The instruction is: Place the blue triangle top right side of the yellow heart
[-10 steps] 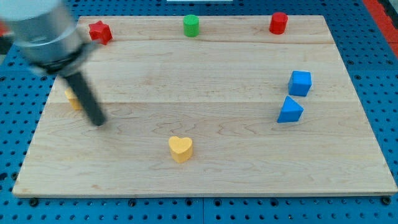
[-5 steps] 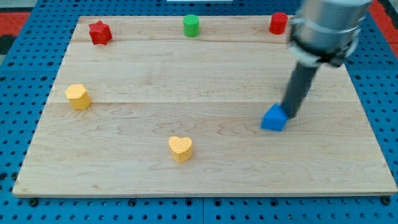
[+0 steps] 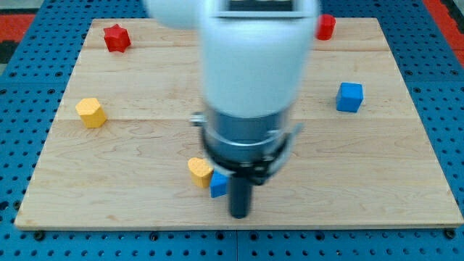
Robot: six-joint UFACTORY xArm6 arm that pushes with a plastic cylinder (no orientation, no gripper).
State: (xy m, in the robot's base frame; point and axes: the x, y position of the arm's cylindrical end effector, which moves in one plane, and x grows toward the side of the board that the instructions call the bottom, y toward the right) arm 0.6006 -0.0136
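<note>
A: While the arm's big white housing blocks the middle of the board, where has the blue triangle [image 3: 218,185] ended up?

B: Touching the yellow heart [image 3: 200,171], on the heart's lower-right flank, toward the view's bottom. My tip [image 3: 239,215] sits just right of the triangle and a little below it. There is no gripper to open or close here, only the rod, so nothing is held; the rod appears pressed against the triangle's right side, though the blur makes contact hard to confirm.

A: So it isn't where the task wants it?

B: I'd judge not. It belongs above and right of the heart, and it lies below and right.

A: What could go wrong?

B: The two blocks are touching, so any further push toward the heart would shove the heart along with the triangle. The target would drift and the relation never settle. The rod would need to come round beneath the triangle and push it up, away from the heart.

A: Which way does the triangle point?

B: Can't tell. Only a small blue patch shows beside the rod; apex and long axis are hidden.

A: Anything else nearby?

B: A yellow block [image 3: 90,112] well left of the heart, a blue cube [image 3: 349,96] far to its upper right.
</note>
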